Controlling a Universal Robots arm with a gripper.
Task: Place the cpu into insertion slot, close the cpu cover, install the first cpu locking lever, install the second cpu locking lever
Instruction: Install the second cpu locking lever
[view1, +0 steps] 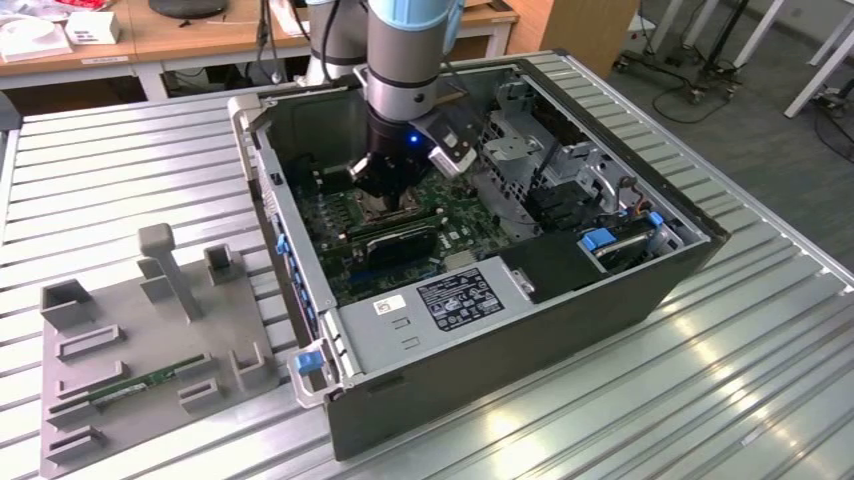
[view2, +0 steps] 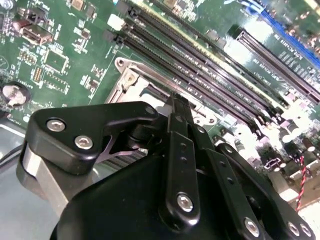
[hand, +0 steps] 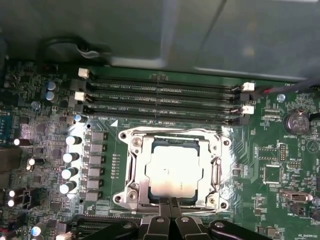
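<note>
In the first wrist view the cpu (hand: 174, 170), a pale silver square, lies in the insertion slot (hand: 131, 189) on the green motherboard. The silver cpu cover (hand: 172, 135) lies flat around it, and the chip shows through its window. My gripper (hand: 168, 202) is shut, its two black fingertips pressed together at the socket's edge with nothing visible between them. In the second wrist view the gripper (view2: 177, 100) reaches down to the rim of the insertion slot (view2: 131, 80). The exterior view has the gripper (view1: 387, 205) low inside the open computer case.
Long black memory slots (hand: 165, 97) run beside the socket, and a row of capacitors (hand: 70, 157) stands on another side. The case wall (hand: 200, 35) rises behind the slots. Outside the case a grey fixture tray (view1: 134, 300) holds a green memory stick (view1: 147, 383).
</note>
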